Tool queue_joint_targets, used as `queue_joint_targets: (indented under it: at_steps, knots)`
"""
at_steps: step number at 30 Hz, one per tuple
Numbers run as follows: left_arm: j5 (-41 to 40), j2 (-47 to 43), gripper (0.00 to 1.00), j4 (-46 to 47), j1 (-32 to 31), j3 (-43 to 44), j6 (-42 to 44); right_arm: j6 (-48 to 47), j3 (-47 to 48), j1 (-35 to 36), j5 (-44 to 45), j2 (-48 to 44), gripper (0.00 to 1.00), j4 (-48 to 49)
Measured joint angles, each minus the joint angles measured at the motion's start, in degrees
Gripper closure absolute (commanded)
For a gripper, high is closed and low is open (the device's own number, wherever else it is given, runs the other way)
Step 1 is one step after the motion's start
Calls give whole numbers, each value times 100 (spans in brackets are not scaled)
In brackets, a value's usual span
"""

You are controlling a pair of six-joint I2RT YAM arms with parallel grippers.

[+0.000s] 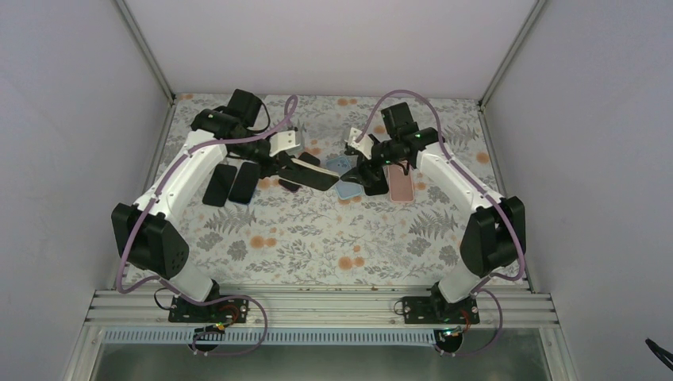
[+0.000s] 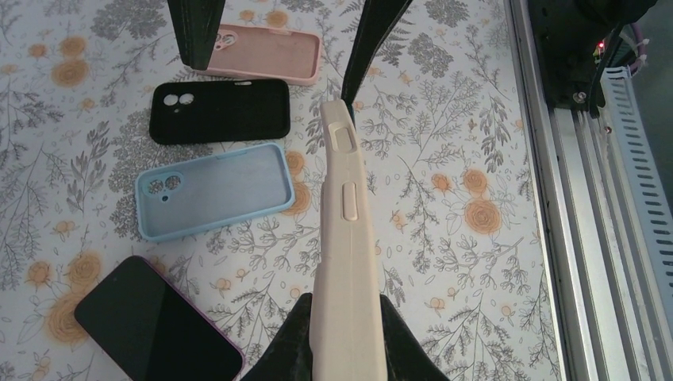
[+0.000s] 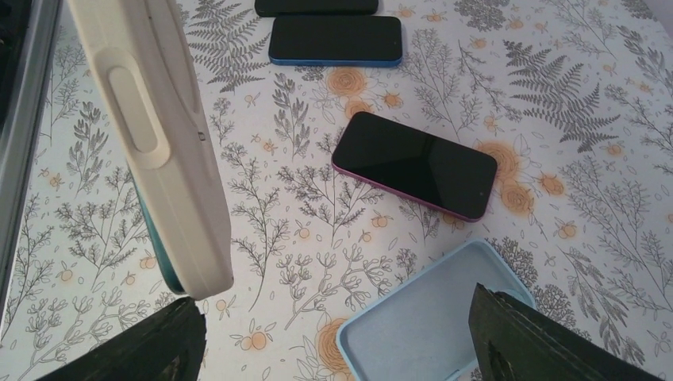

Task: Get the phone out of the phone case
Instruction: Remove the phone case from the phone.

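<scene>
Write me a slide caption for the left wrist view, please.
Left gripper holds the cased phone on edge, with a pink case, black case, blue case and bare phone on the table.

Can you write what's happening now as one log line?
left hand: shut on cream rubbery phone case | right hand: open near it | dark-screened phone: inside case, not out yet

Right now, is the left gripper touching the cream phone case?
Touching. The left wrist view shows the cream phone case held edge-up between the left gripper's two fingers, both pressed against its faces.
</scene>
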Motion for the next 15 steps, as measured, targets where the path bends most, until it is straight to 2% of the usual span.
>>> queue_joint_targets:
  at_steps: [15]
  knots:
    - [7,-13,98,-20,-17,0,0,-76,37,-13,-13,2,16,-44]
